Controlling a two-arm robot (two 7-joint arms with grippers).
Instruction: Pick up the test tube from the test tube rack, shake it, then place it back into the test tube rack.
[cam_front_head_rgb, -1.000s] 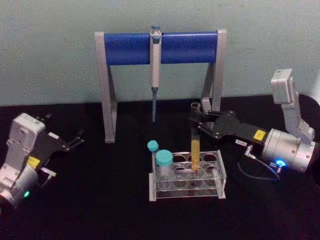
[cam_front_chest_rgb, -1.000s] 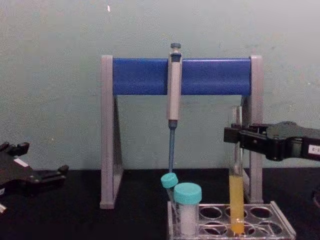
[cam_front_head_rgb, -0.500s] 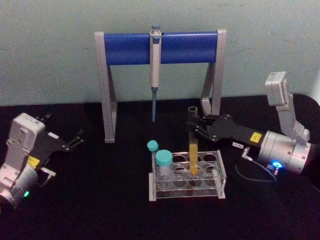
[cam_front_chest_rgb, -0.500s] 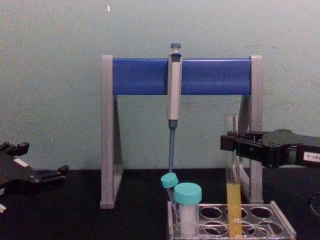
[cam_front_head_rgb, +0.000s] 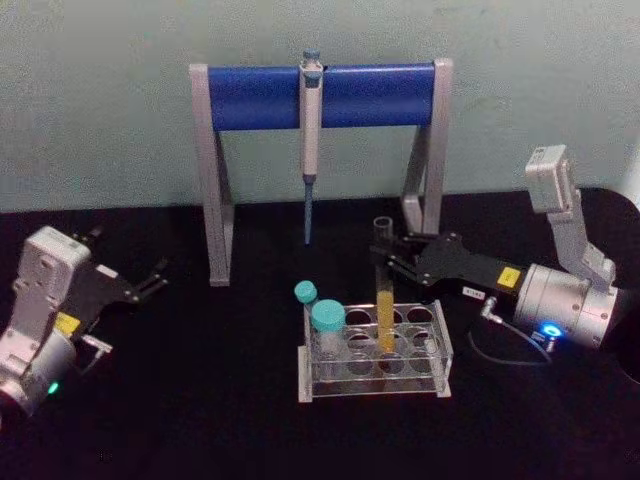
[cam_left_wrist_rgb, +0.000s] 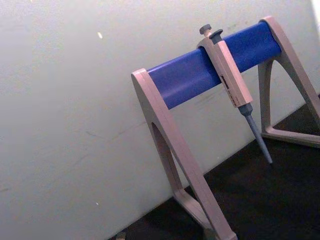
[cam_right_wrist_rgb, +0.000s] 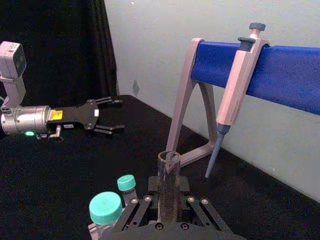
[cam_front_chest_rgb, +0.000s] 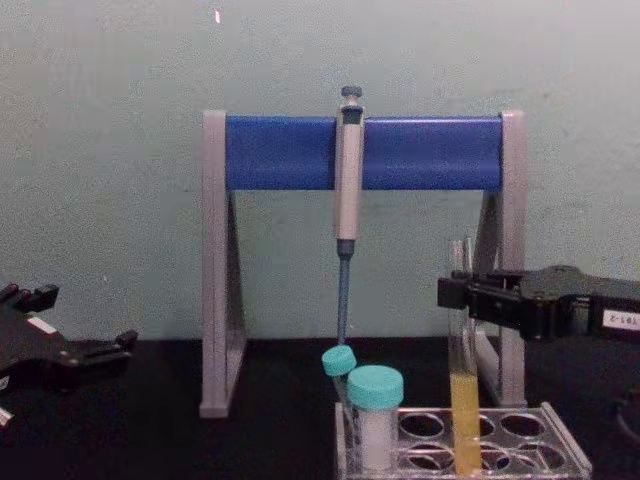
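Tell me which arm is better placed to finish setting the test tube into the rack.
Right. The right gripper has its jaws shut on the test tube, whose bottom is in the test tube rack. The left gripper sits far aside, open.

stand (cam_left_wrist_rgb: 196, 185), blue crossbar (cam_left_wrist_rgb: 200, 75) | pipette (cam_left_wrist_rgb: 232, 80) hangs on crossbar | black tabletop (cam_left_wrist_rgb: 260, 200)
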